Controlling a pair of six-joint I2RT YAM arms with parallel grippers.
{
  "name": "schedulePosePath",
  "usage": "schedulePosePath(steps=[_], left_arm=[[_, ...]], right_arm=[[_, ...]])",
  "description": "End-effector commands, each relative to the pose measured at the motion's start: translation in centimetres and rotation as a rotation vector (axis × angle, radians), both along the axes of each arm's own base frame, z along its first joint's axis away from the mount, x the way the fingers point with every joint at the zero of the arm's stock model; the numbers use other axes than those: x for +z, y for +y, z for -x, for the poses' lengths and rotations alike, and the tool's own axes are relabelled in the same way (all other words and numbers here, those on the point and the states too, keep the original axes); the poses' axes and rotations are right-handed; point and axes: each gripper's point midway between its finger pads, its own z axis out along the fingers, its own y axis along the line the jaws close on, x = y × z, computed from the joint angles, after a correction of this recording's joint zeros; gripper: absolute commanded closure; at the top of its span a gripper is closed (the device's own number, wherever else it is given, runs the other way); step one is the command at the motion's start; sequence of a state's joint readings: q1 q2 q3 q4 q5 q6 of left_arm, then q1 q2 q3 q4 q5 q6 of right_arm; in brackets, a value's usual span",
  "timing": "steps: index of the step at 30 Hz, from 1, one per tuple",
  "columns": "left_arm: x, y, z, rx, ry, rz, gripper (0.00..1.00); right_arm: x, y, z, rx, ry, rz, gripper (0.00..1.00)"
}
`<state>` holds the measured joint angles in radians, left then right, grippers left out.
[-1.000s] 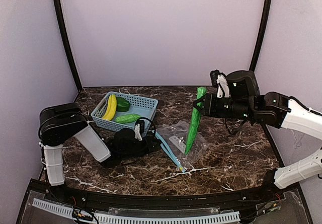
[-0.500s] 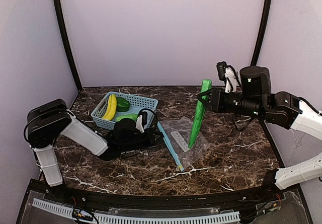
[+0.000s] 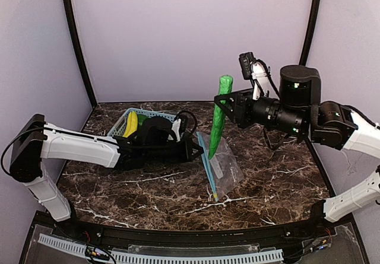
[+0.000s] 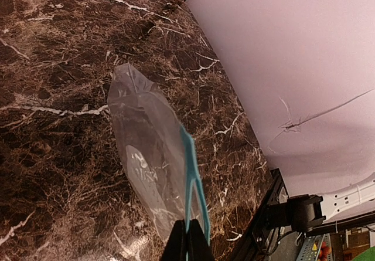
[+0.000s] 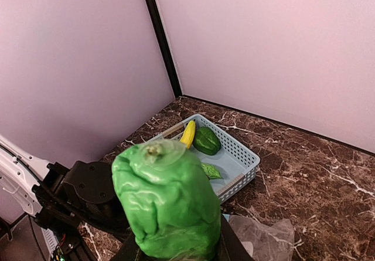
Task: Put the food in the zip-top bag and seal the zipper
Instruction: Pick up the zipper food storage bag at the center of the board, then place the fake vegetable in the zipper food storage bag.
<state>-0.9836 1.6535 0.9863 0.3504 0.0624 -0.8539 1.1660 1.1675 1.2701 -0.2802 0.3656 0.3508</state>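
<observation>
The left tool [image 4: 188, 246] pinched the zipper [image 4: 191, 167] of the zip-top bag [image 3: 227, 168] while the right tool [image 3: 224, 105] held a cucumber [image 3: 217, 121] just above the bag, whose mouth, I thought, needed lifting wider.

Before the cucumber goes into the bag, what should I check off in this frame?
1. Right hand grips cucumber, tip down: ok.
2. Left hand shut on zipper edge: ok.
3. Bag mouth open wide enough: cannot tell.
4. Cucumber tip over the mouth: cannot tell; it hangs near the zipper in the top view.
5. Banana and pepper in basket: ok.
</observation>
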Motion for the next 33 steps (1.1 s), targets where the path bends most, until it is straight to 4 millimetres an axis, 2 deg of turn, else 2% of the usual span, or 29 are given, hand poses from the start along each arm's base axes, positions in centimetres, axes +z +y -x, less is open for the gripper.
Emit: schedulePosePath(steps=[1,7,15,27,33], left_arm=[[1.7,1.5,0.8,-0.002,-0.033,-0.099,0.99],[3.7,1.4,1.4,-0.022,-0.056,-0.076,0.99],[5.2,1.7,2.1,-0.032,-0.071,-0.058,0.99],[6.0,2.1,2.6,-0.033,-0.080,-0.046,0.99],[6.4,2.1,2.7,-0.035,-0.087,-0.036,0.99]], right_arm=[[2.7,0.7,0.1,-0.025,-0.091,-0.029,0.79],[3.2,2.5,1.0,-0.036,-0.143,-0.016,0.79],[2.3,3.5,0.4,-0.101,-0.174,0.037,0.79],[2.1,4.6,0.8,-0.073,-0.167,0.006,0.79],[0.7,5.0,0.3,-0.101,-0.158,0.030,0.80]])
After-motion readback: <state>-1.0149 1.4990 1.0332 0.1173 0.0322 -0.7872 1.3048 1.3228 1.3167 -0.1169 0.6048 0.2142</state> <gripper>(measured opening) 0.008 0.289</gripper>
